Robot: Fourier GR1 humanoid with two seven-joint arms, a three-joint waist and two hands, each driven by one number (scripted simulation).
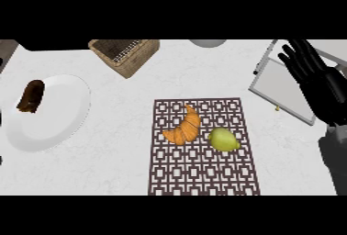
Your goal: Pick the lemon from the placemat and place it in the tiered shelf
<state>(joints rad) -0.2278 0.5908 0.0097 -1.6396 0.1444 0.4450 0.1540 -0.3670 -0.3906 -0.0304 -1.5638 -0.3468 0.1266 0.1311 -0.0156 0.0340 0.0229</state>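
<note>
Right hand raised open at the right edge; lemon at rest on the placemat.

The right hand (317, 78) stands at the right side of the head view, fingers straight and spread, pointing up the frame, holding nothing; its grey forearm (333, 158) enters from the lower right. The hand overlaps the tiered shelf (279, 87), a white, metal-framed unit lying just to its left. The lemon (223, 139), yellow-green, lies on the right half of the placemat (203, 176), well apart from the hand. A croissant (185, 127) lies just beside the lemon on its left, on the same brown lattice-patterned placemat. Farther out, a wicker basket (126, 55) sits at the top of the counter, and a white plate (54, 114) at the left carries a dark brown item (31, 95).
</note>
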